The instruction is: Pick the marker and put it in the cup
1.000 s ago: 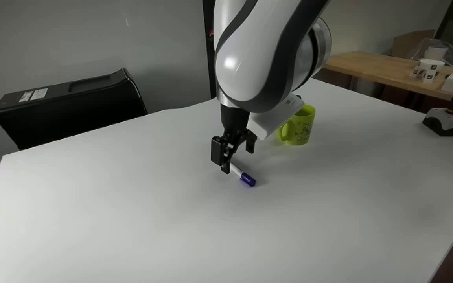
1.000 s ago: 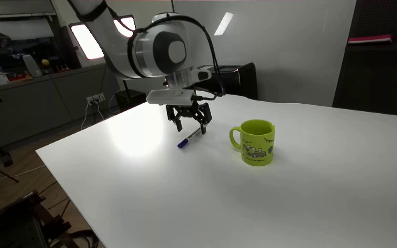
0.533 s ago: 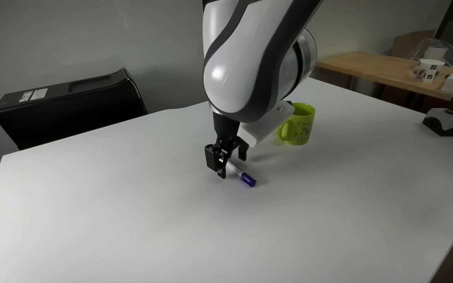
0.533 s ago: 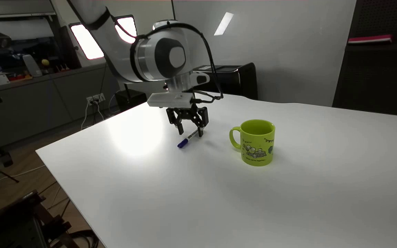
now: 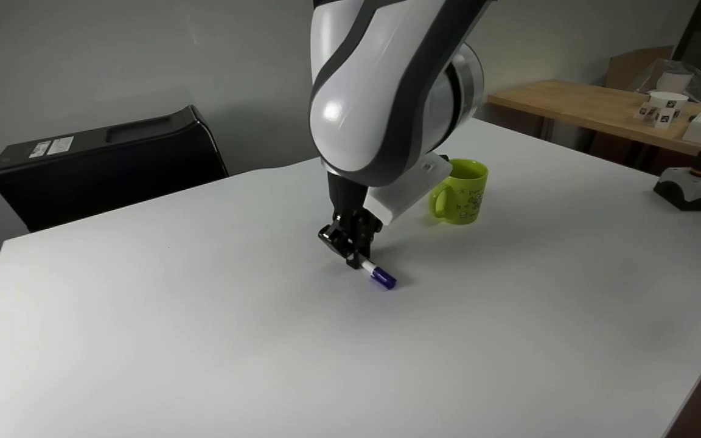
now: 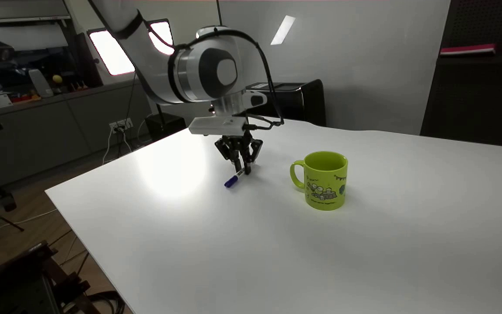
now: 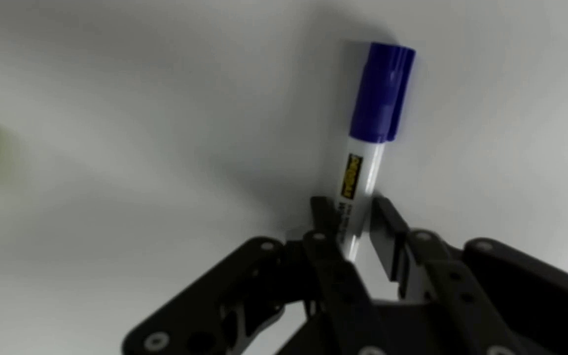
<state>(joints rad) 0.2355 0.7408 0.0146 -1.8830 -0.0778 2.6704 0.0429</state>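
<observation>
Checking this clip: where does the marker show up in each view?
In an exterior view: marker, lower half, just right of center.
In an exterior view: marker, lower half, just left of center.
Wrist view: marker, right of center, running toward the top.
Shared landmark: the tool, right at the marker in all three.

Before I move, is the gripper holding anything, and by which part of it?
The gripper appears to hold the marker by its white barrel, clear of the blue cap, fingers on both sides. How firmly cannot be told.
</observation>
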